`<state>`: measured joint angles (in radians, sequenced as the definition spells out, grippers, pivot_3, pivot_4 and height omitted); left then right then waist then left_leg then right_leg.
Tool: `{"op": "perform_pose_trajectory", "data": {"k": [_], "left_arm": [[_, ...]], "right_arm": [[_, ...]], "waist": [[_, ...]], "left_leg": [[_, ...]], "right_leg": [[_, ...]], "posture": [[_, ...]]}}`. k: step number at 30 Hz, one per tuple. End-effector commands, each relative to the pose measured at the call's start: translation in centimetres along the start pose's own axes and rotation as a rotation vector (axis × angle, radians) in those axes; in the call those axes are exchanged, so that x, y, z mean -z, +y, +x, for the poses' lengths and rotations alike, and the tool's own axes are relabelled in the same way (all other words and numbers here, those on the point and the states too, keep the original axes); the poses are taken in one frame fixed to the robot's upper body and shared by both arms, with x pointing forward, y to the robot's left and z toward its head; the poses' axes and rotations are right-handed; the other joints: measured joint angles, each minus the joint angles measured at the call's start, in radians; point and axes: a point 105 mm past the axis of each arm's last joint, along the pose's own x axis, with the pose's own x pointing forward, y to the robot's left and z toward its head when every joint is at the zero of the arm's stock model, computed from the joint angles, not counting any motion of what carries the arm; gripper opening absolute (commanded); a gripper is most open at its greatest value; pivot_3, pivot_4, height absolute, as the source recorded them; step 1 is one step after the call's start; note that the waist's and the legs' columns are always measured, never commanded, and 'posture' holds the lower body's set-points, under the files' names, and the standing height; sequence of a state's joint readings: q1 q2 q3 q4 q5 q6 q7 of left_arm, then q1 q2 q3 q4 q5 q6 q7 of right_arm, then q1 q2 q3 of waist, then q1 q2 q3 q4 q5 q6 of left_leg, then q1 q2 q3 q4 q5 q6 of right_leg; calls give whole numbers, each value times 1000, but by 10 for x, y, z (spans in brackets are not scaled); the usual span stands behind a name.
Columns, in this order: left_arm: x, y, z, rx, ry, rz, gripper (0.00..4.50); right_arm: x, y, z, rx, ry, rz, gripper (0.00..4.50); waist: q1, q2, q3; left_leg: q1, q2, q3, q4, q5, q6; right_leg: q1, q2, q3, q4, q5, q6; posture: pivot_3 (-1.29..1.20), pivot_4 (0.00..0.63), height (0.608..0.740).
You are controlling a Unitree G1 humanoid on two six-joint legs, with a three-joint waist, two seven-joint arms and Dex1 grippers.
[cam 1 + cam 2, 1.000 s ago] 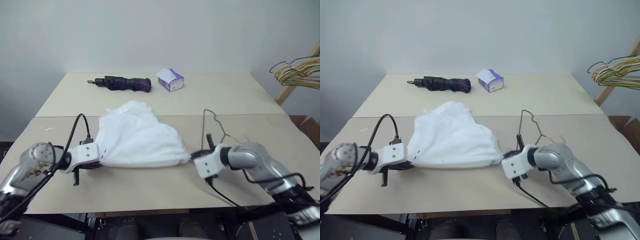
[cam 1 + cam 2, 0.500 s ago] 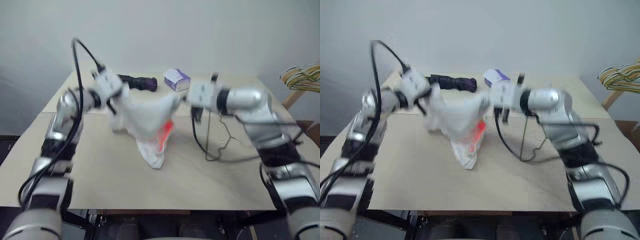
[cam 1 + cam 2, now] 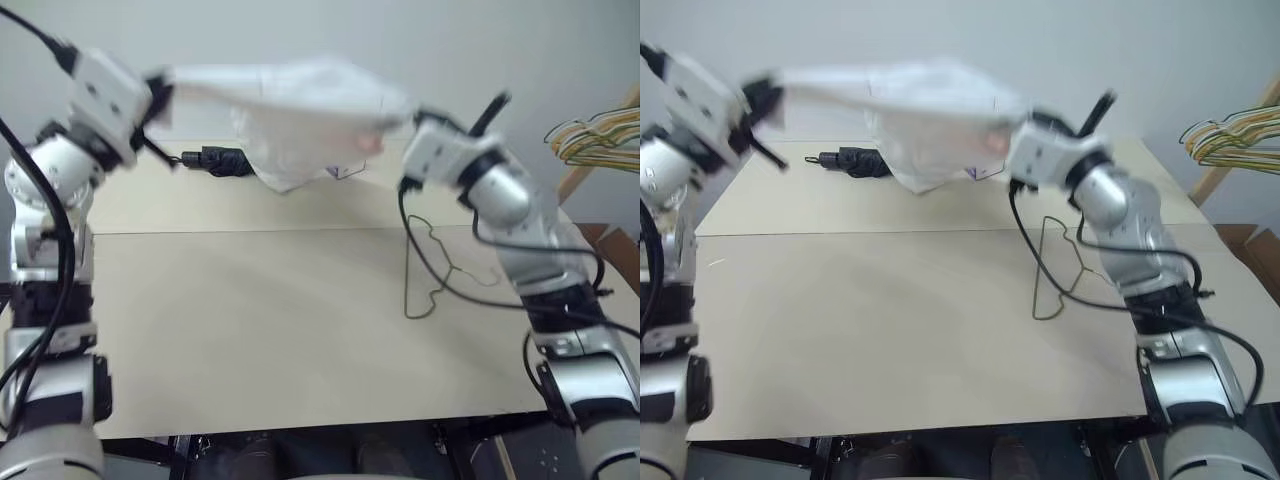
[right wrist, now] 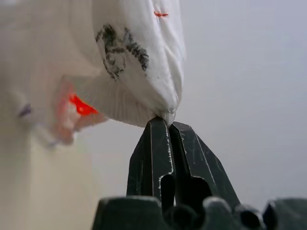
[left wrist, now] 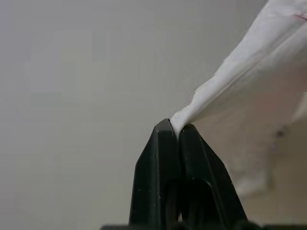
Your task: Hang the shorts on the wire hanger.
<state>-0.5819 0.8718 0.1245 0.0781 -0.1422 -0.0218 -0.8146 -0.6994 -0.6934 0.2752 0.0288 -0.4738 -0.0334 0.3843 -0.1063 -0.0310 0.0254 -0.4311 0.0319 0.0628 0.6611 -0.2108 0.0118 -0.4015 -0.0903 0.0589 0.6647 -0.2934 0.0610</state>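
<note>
The white shorts (image 3: 290,110) hang stretched in the air above the far half of the table, held at both ends. My left gripper (image 5: 175,132) is shut on one corner of the cloth, up at the left (image 3: 155,95). My right gripper (image 4: 165,120) is shut on the other end, near black and red marks, at the right (image 3: 405,120). The wire hanger (image 3: 425,270) lies flat on the table under my right arm, apart from the shorts.
A dark folded umbrella (image 3: 215,160) lies at the table's (image 3: 250,330) far side behind the hanging cloth. A small tissue box (image 3: 345,172) peeks out below the shorts. A bunch of yellow and green hangers (image 3: 595,140) hangs at the far right.
Both grippers have risen and spread apart, lifting the shorts off the table and pulling them taut in the air. The hanger has stayed on the table.
</note>
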Motion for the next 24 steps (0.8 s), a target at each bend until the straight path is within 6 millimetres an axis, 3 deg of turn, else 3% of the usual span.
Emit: {"op": "perform_pose_trajectory", "data": {"k": [1, 3, 5, 8, 14, 20, 24], "left_arm": [[10, -58, -23, 332, 103, 20, 12], [31, -92, -43, 503, 230, 5, 12], [45, -121, -67, 674, 343, -36, 12], [56, -148, -94, 843, 463, -47, 12], [53, -170, -116, 1010, 526, -48, 12], [24, -185, -134, 1178, 478, -95, 12], [26, -188, -136, 1184, 481, -92, 12]], "right_arm": [[-22, 46, -20, -242, -146, -110, 0], [-22, 84, -38, -422, -182, -145, 0], [-24, 109, -53, -558, -204, -146, 0], [-28, 130, -76, -740, -238, -144, 0], [-42, 128, -92, -863, -255, -89, 0], [-38, 133, -111, -985, -227, -95, 0], [-36, 137, -119, -1015, -220, -83, 0]], "waist": [[-6, 2, 1], [-7, 1, 3], [-7, 0, 3], [-2, 0, 3], [18, 0, 3], [38, -1, 4], [42, -1, 4]], "left_leg": [[6, 1, 2, 0, 1, 1], [23, 2, 6, -1, 1, 1], [37, 5, 7, -3, -2, -4], [42, 6, 8, -5, -3, -5], [35, 6, 6, -4, -3, 1], [34, 7, 10, -3, -3, 1], [34, 7, 11, -3, -3, 1]], "right_leg": [[5, 1, 0, 0, 1, -1], [22, 1, -1, -1, 0, -2], [34, 1, -3, -2, -5, -9], [39, 0, -3, -3, -7, -11], [32, 2, -1, -1, -5, -5], [31, 2, -2, -1, -6, -6], [31, 2, -2, -2, -6, -6]], "posture": [[-36, 0, 740], [-34, 0, 740], [-33, 0, 740], [-34, 0, 740], [-44, 0, 740], [-50, 0, 740], [-46, 0, 740]]}}
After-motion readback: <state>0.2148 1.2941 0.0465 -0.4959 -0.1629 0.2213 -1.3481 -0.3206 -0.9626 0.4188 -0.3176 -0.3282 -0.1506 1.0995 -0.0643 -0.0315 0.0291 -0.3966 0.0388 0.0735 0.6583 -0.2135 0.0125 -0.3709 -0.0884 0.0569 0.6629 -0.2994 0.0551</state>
